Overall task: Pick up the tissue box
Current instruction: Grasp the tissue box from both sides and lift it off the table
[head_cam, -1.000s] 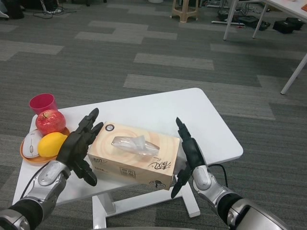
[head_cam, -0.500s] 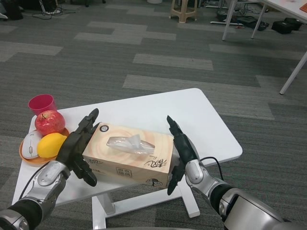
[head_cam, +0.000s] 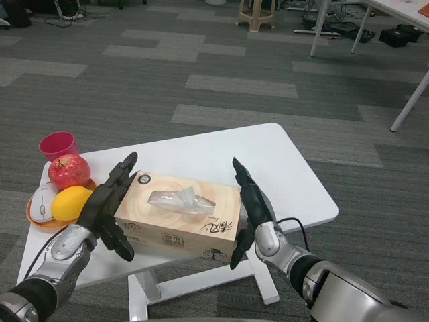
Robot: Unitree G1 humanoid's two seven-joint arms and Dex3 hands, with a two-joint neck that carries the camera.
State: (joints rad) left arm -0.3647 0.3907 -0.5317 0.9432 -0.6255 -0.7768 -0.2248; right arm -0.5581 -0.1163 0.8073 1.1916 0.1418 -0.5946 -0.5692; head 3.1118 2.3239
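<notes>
The tissue box (head_cam: 177, 218) is a tan wood-print carton with a white tissue sticking out of its top. It lies at the near middle of the white table (head_cam: 268, 161). My left hand (head_cam: 107, 204) presses flat against its left end, fingers stretched out. My right hand (head_cam: 249, 204) presses flat against its right end, so the box is clamped between the two palms. Whether its base still touches the table I cannot tell.
Just left of my left hand, an orange plate (head_cam: 33, 218) carries a red apple (head_cam: 69, 172), a yellow lemon (head_cam: 72, 201) and a white mouse (head_cam: 43, 203). A pink cup (head_cam: 58, 145) stands behind it. Grey carpet lies beyond the table.
My right hand has closed in from a gap beside the box to press on its right end. The box has slid a little to the left against my left hand.
</notes>
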